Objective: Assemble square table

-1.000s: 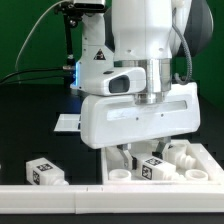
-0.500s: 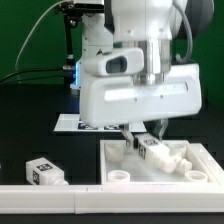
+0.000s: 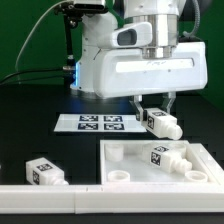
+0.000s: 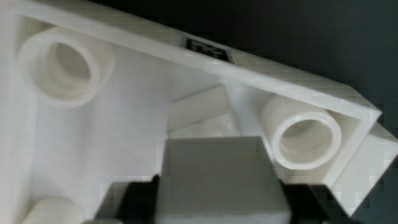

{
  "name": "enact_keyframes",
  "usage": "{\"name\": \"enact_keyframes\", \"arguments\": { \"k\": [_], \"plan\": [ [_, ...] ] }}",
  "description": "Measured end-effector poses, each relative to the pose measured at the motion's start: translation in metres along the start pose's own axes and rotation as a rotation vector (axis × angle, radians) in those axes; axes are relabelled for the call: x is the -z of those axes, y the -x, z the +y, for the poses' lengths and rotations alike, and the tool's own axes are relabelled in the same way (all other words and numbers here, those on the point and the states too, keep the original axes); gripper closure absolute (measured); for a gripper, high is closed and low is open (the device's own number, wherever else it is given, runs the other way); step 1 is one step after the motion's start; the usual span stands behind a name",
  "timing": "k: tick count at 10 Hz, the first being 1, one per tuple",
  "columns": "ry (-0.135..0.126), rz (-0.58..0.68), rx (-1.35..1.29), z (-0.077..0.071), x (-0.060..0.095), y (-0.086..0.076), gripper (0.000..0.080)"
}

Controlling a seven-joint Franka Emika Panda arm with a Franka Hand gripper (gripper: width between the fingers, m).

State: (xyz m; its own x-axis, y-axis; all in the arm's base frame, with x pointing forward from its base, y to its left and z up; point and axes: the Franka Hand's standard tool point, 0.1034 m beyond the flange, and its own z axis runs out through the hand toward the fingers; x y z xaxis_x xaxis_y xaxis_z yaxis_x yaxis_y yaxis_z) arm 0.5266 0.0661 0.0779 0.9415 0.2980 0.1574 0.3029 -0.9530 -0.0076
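The square table's white slab [image 3: 128,160] lies flat at the exterior view's lower right, raised rim up and round holes at its corners. My gripper [image 3: 153,113] hangs above its far edge, shut on a short white tagged leg [image 3: 160,123] held clear of the slab. A second leg [image 3: 166,158] lies inside the slab. A third leg [image 3: 45,172] rests on the black table at the exterior view's left. In the wrist view, the held leg [image 4: 222,172] sits between the dark fingers of the gripper [image 4: 217,205], with the slab [image 4: 178,75] and two of its holes below.
The marker board [image 3: 95,123] lies flat behind the slab, under the arm. A long white rail [image 3: 50,200] runs along the front edge. Cables and a stand rise at the back on the exterior view's left.
The jaws have closed on the leg and the arm has risen, lifting the leg off the slab and uncovering the marker board behind it.
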Motion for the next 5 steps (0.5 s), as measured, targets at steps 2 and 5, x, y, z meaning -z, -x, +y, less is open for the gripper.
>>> {"name": "enact_keyframes", "arguments": {
  "k": [2, 5],
  "plan": [
    [0.004, -0.001, 0.216, 0.017, -0.006, 0.011, 0.0512],
    [0.001, 0.005, 0.452, 0.032, -0.003, 0.060, 0.0512]
  ]
}}
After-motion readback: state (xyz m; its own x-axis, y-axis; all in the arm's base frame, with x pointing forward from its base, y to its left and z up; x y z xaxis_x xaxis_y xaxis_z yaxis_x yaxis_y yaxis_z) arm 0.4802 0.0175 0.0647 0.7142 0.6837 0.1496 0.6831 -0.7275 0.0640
